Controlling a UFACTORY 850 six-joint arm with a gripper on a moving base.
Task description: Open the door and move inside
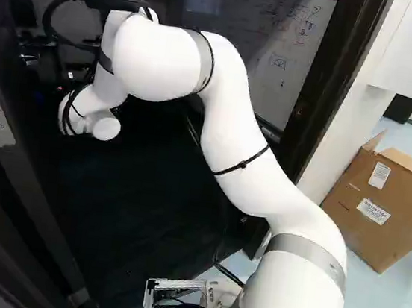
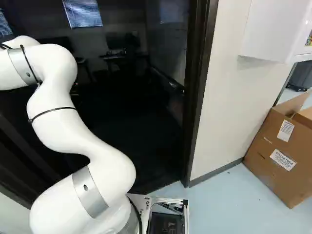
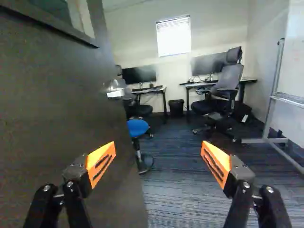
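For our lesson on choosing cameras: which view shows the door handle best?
The wrist view: the handle shines there against the dark door, near its edge, nothing in front. In neither base view can I make it out.

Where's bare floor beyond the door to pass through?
Bare carpet runs ahead of the open gripper, between the blue stool by the door and the whiteboard stand. Desks and chairs crowd the far wall; the door blocks one side.

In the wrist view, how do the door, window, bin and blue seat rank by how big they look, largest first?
1. Door
2. Window
3. Bin and blue seat: too alike to rank.
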